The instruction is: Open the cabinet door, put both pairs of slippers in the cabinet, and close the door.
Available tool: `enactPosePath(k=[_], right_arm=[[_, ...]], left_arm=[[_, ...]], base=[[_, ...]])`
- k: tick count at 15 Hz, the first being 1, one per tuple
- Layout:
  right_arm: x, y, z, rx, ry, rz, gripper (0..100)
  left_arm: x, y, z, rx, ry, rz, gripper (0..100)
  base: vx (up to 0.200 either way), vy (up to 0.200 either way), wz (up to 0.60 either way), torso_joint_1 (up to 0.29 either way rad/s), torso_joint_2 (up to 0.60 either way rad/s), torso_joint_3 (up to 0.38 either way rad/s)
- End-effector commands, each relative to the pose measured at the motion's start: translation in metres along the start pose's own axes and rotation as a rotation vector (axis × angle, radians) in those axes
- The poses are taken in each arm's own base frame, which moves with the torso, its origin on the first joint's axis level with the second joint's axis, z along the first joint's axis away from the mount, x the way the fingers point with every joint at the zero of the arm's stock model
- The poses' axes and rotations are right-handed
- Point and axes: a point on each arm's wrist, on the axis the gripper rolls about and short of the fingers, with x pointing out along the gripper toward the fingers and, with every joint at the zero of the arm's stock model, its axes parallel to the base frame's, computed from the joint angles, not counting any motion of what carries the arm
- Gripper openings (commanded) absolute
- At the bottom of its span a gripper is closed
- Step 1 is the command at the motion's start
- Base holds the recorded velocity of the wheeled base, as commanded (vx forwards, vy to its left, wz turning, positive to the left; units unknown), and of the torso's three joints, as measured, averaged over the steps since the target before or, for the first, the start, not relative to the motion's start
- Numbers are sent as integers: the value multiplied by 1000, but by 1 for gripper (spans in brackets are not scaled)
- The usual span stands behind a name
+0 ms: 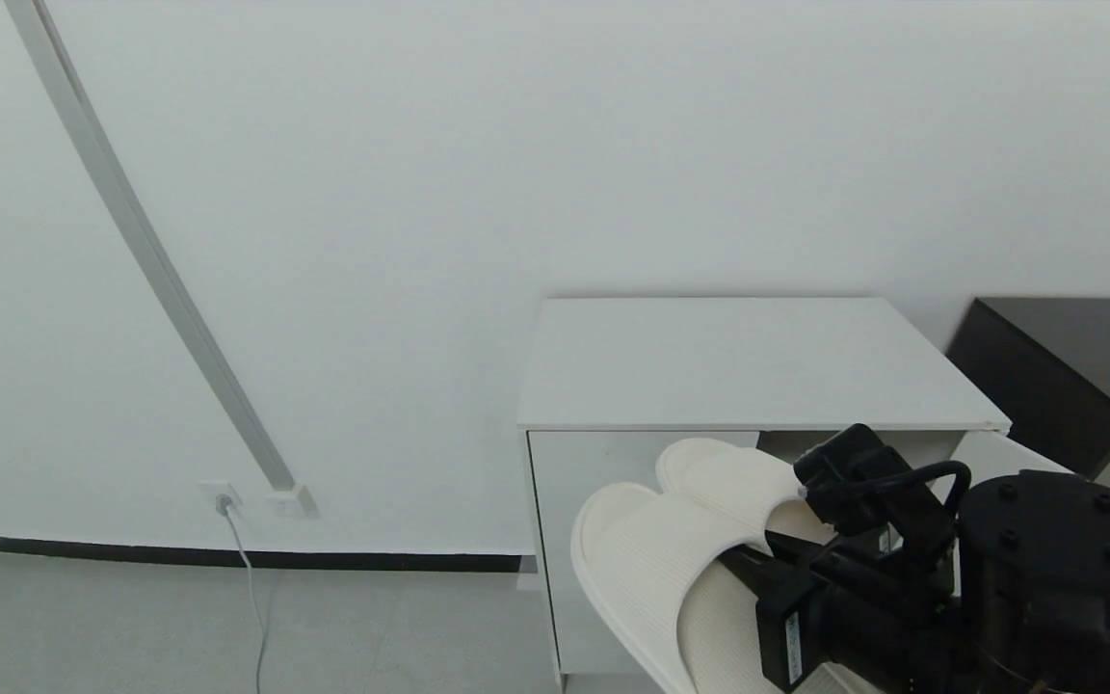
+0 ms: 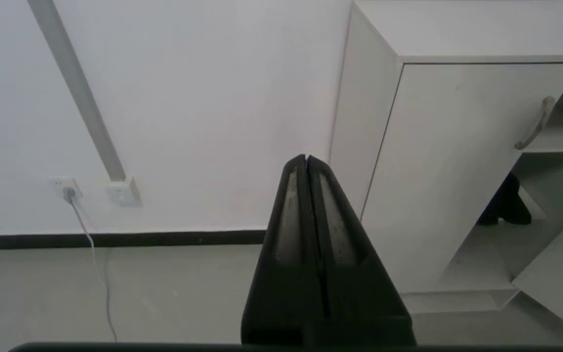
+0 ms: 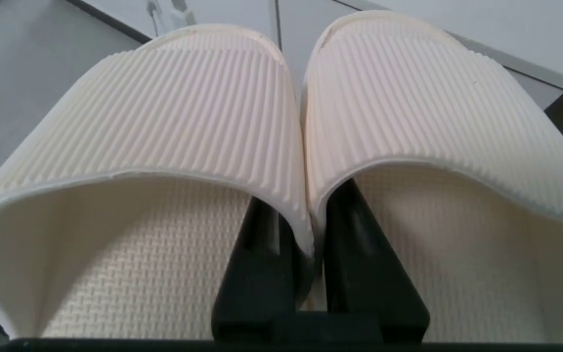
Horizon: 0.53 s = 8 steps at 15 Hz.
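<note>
A pair of cream slippers (image 3: 184, 117) rides on the right end effector (image 3: 306, 223). Its two black fingers (image 3: 262, 230) each reach into one slipper. The jaws are closed down on the two inner side walls, which are pressed together between them. The uppers are soft and finely ribbed, rounded at the toe. The insoles carry a small embossed grid. The toes point away from the end effector toward the white cabinet (image 1: 757, 366), which stands just beyond them.

The cabinet is a plain, flat-topped box of smooth white board. Its closed door (image 2: 457, 166), on the side facing the left end effector, bears a slim metal handle (image 2: 536, 122) at its edge. Its other door (image 1: 1013, 451) stands swung outward, nearer the right end effector. The opened half shows a white shelf (image 2: 560, 142) with a dark shape beneath it that is too small to make out.

The left end effector (image 2: 307, 168) is held off the floor (image 2: 164, 293) with its jaws pressed fully together and gripping nothing. The cabinet is ahead of it. A socket (image 1: 223, 501) with a grey cable (image 1: 251, 588) sits low on the wall (image 1: 420, 193).
</note>
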Motion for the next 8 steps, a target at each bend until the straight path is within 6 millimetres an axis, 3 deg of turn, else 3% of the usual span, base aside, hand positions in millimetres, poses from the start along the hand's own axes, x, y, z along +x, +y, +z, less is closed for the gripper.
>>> enactPosePath(k=[1,5,8], right_arm=[[1,0,-1,-2,3,-1,0],[1,0,0,0,0,0,0],[1,0,0,0,2,0,0]], left_arm=[[0,0,0,-1,1,0,0],[0,0,0,-1,1,0,0],[0,0,0,-2,1,0,0]], base=[[0,0,0,0,0,0],[0,0,0,0,0,0],[0,-200,0,-1,4,-1]])
